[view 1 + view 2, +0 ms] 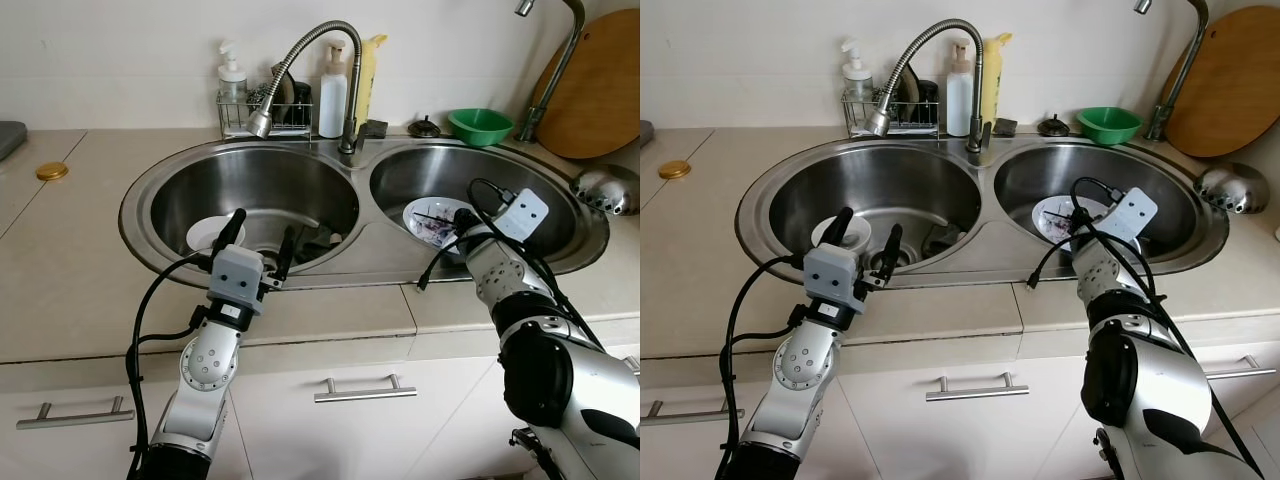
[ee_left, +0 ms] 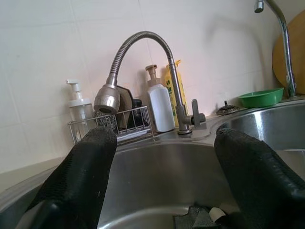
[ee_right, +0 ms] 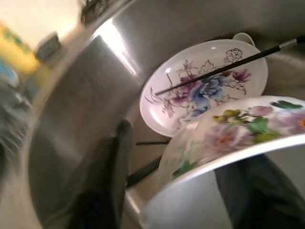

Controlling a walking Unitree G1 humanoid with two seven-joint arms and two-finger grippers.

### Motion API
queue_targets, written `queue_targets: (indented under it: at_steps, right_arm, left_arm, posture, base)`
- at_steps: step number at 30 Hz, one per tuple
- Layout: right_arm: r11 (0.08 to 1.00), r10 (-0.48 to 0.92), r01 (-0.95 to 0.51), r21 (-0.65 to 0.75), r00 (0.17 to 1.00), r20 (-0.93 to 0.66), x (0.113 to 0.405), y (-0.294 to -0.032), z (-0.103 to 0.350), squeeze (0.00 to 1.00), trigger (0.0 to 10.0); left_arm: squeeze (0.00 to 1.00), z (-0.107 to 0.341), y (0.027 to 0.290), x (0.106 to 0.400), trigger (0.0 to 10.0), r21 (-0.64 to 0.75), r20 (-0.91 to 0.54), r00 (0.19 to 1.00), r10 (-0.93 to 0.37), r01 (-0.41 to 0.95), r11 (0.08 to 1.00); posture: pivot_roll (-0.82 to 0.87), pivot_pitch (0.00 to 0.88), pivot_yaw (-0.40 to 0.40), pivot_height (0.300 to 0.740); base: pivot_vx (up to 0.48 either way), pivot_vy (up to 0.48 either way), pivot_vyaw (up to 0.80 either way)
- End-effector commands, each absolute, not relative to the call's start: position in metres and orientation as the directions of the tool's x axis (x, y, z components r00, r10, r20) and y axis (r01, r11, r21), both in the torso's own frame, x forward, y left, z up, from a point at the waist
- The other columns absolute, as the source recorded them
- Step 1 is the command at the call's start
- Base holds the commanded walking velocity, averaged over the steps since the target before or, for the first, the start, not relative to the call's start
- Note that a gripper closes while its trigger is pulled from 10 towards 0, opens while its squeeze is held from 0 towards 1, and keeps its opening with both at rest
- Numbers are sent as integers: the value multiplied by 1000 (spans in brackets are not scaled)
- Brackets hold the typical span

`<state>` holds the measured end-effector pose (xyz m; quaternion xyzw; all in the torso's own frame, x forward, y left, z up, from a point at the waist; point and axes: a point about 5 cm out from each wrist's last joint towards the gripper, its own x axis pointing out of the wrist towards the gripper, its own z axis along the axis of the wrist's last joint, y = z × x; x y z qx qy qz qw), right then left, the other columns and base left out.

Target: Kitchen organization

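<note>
Faucet (image 1: 300, 60) overhangs left basin (image 1: 200, 195); dishes (image 1: 432, 222) crowd right
</note>
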<state>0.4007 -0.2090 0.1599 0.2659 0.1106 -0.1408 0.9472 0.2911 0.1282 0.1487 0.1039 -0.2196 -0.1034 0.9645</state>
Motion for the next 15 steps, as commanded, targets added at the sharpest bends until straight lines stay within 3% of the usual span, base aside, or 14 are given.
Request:
queue_targets:
  at_steps: [1, 4, 12, 13, 14, 15]
  right_arm:
    - [901, -153, 309, 304, 883, -444, 389, -199, 126, 1000, 10000]
    - [938, -152, 279, 206, 865, -479, 385, -198, 117, 1000, 10000]
    - [922, -195, 334, 193, 836, -513, 381, -207, 113, 1000, 10000]
    - [919, -180, 326, 221, 846, -501, 383, -206, 116, 573, 10000]
    - [917, -170, 320, 239, 853, -493, 384, -204, 118, 573, 10000]
    - [915, -151, 307, 263, 864, -481, 386, -202, 121, 0, 10000]
  left_arm:
    - [0, 145, 128, 292, 10000, 261, 378, 891, -252, 158, 952]
    - [0, 145, 128, 292, 10000, 261, 377, 891, -252, 159, 952]
    - [0, 143, 128, 292, 10000, 261, 371, 895, -249, 157, 953]
    - [0, 143, 128, 291, 10000, 261, 370, 895, -251, 159, 952]
    - [0, 143, 127, 291, 10000, 261, 369, 895, -252, 160, 952]
    - [0, 143, 127, 291, 10000, 261, 369, 895, -252, 161, 952]
  posture:
    - [17, 0, -33, 740]
    - [16, 0, -37, 740]
    - [6, 0, -34, 740]
    - [6, 0, -34, 740]
    - [6, 0, -34, 740]
    - [6, 0, -34, 740]
  base:
    - [0, 0, 0]
    - [0, 0, 0]
    - [0, 0, 0]
    - [0, 0, 0]
    - [0, 0, 0]
    - [0, 0, 0]
